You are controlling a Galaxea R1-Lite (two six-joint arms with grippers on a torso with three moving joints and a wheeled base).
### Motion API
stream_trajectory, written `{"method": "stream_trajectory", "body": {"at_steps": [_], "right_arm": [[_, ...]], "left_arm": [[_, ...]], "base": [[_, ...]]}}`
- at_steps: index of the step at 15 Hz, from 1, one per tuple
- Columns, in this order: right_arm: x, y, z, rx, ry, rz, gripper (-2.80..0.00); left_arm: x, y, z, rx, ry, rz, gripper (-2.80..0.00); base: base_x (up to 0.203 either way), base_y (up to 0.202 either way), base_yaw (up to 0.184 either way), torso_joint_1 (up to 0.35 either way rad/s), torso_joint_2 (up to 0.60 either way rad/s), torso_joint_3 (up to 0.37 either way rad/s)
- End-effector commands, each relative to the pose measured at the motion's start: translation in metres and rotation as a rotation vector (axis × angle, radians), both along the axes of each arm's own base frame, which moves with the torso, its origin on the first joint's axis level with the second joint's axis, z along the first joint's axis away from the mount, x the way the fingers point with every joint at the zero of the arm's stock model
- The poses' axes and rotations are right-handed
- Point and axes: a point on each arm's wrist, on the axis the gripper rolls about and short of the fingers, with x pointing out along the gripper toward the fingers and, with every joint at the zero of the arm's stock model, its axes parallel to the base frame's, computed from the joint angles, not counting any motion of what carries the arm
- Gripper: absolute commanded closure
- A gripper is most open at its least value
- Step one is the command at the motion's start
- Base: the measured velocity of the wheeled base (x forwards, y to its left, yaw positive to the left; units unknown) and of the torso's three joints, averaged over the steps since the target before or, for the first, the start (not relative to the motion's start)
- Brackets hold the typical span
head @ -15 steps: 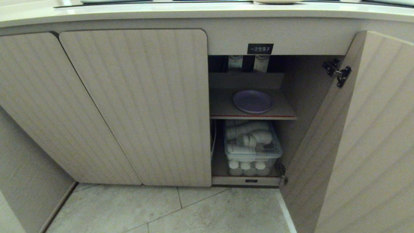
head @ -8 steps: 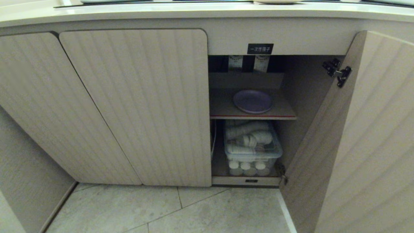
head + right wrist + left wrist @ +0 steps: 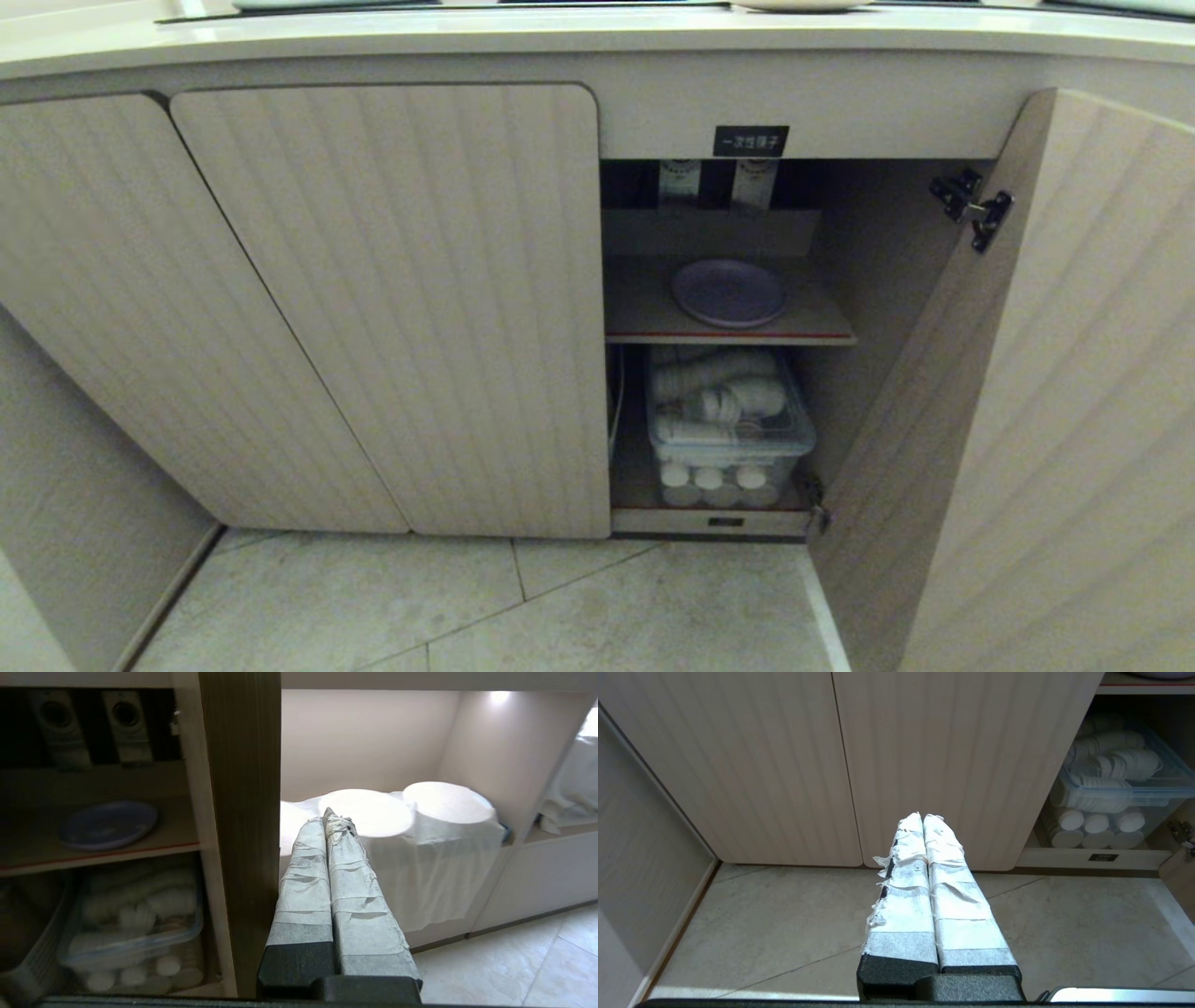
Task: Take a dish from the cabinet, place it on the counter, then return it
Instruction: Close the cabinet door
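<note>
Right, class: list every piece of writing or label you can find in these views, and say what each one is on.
"一次性筷子": white characters on the small black label, on the beige wood-grain cabinet rail above the open compartment.
Small dark tag on the compartment's bottom rail: too small to read.
Two pale upright packets behind the shelf: markings too blurred to read.

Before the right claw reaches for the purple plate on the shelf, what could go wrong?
1. The right claw is shut and near the open door's edge; it might hit it.
2. The dish lies flat on the shelf, so shut fingers could push it back.
</note>
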Motion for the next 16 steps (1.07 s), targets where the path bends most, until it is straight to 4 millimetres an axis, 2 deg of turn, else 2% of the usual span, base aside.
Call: {"method": "stream_trajectory", "body": {"at_steps": [1,9,16], "right_arm": [[0.0,0.0,0.0,-0.005,-0.002,0.024,0.0],[-0.005,0.002,-0.01,-0.044,-0.02,0.202,0.0],[-0.002,0.006,-0.02,-0.082,0.016,0.367,0.0]], "left_arm": [[0.0,0.0,0.0,0.0,0.0,0.0,0.0],[0.0,0.0,0.0,0.0,0.0,0.001,0.0],[0.0,0.0,0.0,0.0,0.0,0.0,0.0]], "base": [[0.0,0.0,0.0,0.0,0.0,0.0],[0.0,0.0,0.0,0.0,0.0,0.0],[0.0,0.0,0.0,0.0,0.0,0.0]]}}
